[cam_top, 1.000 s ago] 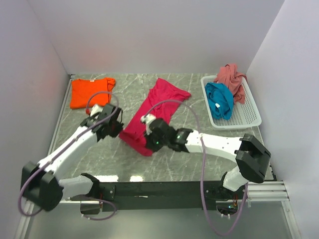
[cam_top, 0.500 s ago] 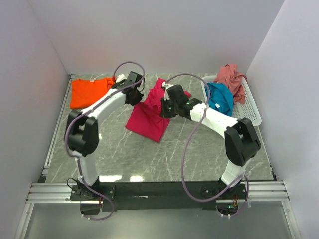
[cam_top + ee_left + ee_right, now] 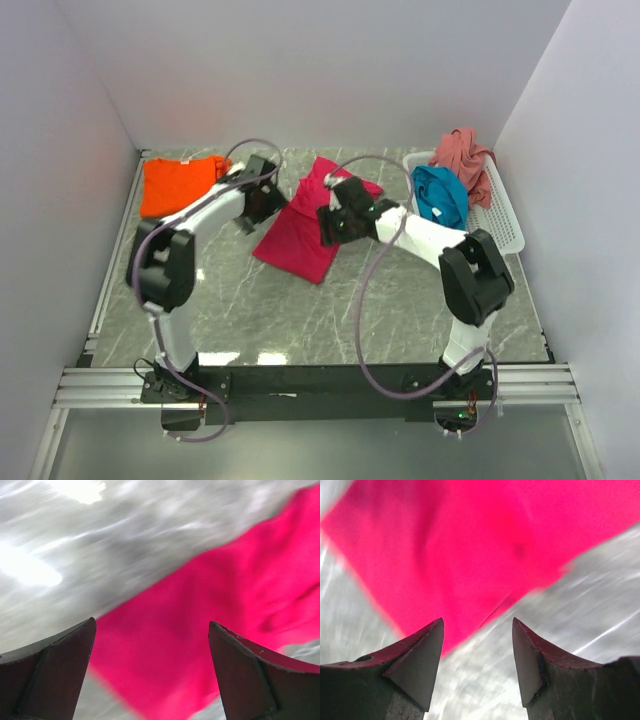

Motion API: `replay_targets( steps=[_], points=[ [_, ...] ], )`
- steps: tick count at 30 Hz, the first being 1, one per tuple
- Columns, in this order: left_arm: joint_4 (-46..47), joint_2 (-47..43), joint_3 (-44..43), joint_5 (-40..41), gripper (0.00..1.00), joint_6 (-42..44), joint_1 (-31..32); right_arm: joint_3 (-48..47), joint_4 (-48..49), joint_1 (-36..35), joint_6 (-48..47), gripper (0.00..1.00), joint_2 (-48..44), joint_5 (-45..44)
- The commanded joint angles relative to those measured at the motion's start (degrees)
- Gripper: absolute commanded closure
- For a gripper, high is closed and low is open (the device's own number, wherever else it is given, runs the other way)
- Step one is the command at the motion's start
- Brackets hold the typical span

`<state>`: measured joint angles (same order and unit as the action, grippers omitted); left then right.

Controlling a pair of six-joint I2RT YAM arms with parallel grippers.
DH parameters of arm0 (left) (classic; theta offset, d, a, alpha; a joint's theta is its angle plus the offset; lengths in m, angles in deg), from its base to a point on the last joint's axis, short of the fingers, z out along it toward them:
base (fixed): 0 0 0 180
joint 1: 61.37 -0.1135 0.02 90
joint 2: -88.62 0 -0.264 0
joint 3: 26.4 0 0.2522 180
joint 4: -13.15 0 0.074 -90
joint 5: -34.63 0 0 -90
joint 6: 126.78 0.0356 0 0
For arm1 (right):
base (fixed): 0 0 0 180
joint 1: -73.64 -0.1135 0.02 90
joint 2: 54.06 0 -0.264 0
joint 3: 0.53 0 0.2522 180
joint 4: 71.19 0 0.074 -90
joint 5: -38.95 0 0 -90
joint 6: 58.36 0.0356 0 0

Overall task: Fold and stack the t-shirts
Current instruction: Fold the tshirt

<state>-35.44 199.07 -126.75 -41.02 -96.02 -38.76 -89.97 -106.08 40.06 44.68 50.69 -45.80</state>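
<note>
While both claws hang released with nothing between their fingers, the magenta-red t-shirt (image 3: 300, 232) lies as a long slanted band on the marble tabletop (image 3: 300, 320). The left claw (image 3: 151, 630) sits at this shirt's left edge. Seen from its wrist, blurred magenta cloth fills the gap between the spread fingers, with bare tabletop beyond. The right claw (image 3: 477, 625) sits at the shirt's right edge. Its wrist view shows the cloth's border running just ahead of the fingertips, which are over grey marble. The orange t-shirt (image 3: 180, 185) lies flat well to the left of the magenta-red one. To its right, the teal t-shirt (image 3: 440, 200) and dusty pink t-shirt (image 3: 465, 155) are heaped in the white mesh basket (image 3: 497, 232).
</note>
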Motion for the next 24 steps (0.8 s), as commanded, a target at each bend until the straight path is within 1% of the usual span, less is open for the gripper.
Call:
replay_targets(
  steps=[1,2,3,4,6,7,10,13,18,21,22,23,24],
  points=[
    [1.60,-11.46,11.83,0.15,0.01,-0.96,-1.69,5.61,2.57,-6.74,-2.92,0.36,-7.44,0.72],
    [1.78,-12.71,14.32,0.15,0.01,-1.40,-1.95,7.98,3.01,-10.24,-3.63,0.36,-8.93,-0.41],
    [3.78,-13.85,16.78,-0.80,0.02,-1.58,-2.22,9.05,3.28,-11.75,-5.29,0.36,-9.47,-1.03],
    [5.11,-15.34,20.98,-1.68,0.04,-1.66,-2.57,9.75,3.37,-12.90,-5.83,0.36,-9.56,-1.47],
    [7.31,-15.53,23.47,-4.31,0.09,-1.49,-2.75,9.68,2.67,-14.31,-5.66,0.36,-7.99,-1.30],
    [7.67,-14.31,23.83,-4.68,0.13,-1.14,-2.75,9.33,2.23,-14.32,-5.65,0.37,-6.59,-1.13],
    [8.45,-11.59,23.22,-5.47,0.19,-0.70,-2.75,8.27,1.70,-14.49,-6.18,0.37,-4.65,-2.79],
    [9.69,-9.39,23.04,-6.61,0.23,-0.17,-2.75,7.92,2.93,-14.49,-8.64,0.37,-2.28,-1.92],
    [11.10,-6.57,22.69,-7.67,0.40,0.09,-2.75,5.63,2.58,-14.49,-10.84,0.40,1.68,-4.12],
    [10.75,-4.02,21.99,-7.41,0.60,0.88,-2.84,5.19,3.72,-14.49,-10.06,0.43,3.44,-3.85],
    [10.22,-3.41,21.55,-6.88,0.94,0.71,-2.75,4.93,3.81,-14.58,-9.53,0.46,4.14,-4.20],
    [9.70,-3.32,21.46,-5.83,0.99,0.71,-2.83,4.84,3.81,-14.67,-9.26,0.57,4.23,-4.03],
    [9.08,-3.49,21.46,-5.04,0.99,0.80,-2.92,5.01,4.07,-14.76,-8.48,0.66,4.32,-3.94]
  ],
)
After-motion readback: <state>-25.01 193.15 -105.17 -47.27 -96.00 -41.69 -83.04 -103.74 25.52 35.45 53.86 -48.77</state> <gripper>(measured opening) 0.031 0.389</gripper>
